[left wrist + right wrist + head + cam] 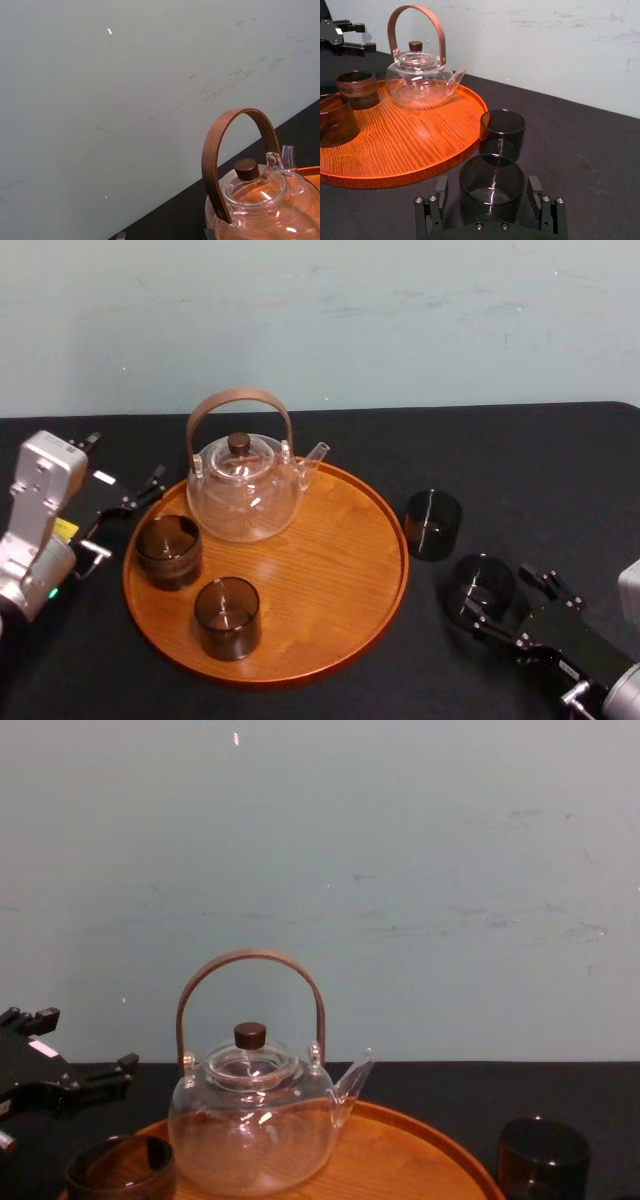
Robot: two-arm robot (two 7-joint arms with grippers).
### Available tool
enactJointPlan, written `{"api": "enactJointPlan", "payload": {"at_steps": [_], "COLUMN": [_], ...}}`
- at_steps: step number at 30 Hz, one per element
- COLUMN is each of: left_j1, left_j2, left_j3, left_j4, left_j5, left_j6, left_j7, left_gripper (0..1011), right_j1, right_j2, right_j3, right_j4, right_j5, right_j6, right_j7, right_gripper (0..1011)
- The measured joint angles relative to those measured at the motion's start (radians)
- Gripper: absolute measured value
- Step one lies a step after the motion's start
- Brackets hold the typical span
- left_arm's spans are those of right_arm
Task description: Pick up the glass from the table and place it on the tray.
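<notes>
Evidently the right pincer [488, 187] brackets a glass [491, 172] (wrist view shows gaps).

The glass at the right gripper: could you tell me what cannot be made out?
Right wrist view: nearer glass, base hidden behind the body of the right gripper.
Head view: finger contact with it, too small to tell.
Chest view: farther glass, base cut by the bottom edge.

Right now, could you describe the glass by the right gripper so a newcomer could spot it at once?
Start at the round orange-brown tray on the black table; right of it stand two dark glasses. Yours is the nearer glass, between the open fingers of the right gripper; the farther glass stands free.
</notes>
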Motion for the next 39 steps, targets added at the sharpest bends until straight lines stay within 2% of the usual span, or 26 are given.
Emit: {"api": "enactJointPlan", "payload": {"at_steps": [12, 31, 39], "left_j1": [0.000, 0.000, 0.000], "left_j2": [0.000, 0.000, 0.000], "left_j3": [0.000, 0.000, 0.000], "left_j4": [0.000, 0.000, 0.000], "left_j5": [0.000, 0.000, 0.000], "left_j6": [0.000, 0.000, 0.000], "left_j7": [0.000, 0.000, 0.000], "left_gripper": [1001, 1001, 1001], "right_j1": [0.026, 0.052, 0.083], "right_j2": [-0.032, -0.051, -0.059], "right_j3": [0.009, 0.018, 0.011], "right_j4": [0.042, 0.076, 0.105], "right_j5": [-0.003, -0.007, -0.006], "right_j6": [0.024, 0.045, 0.054], "right_j7": [0.039, 0.057, 0.069], "right_gripper": [1002, 1002, 1003]}}
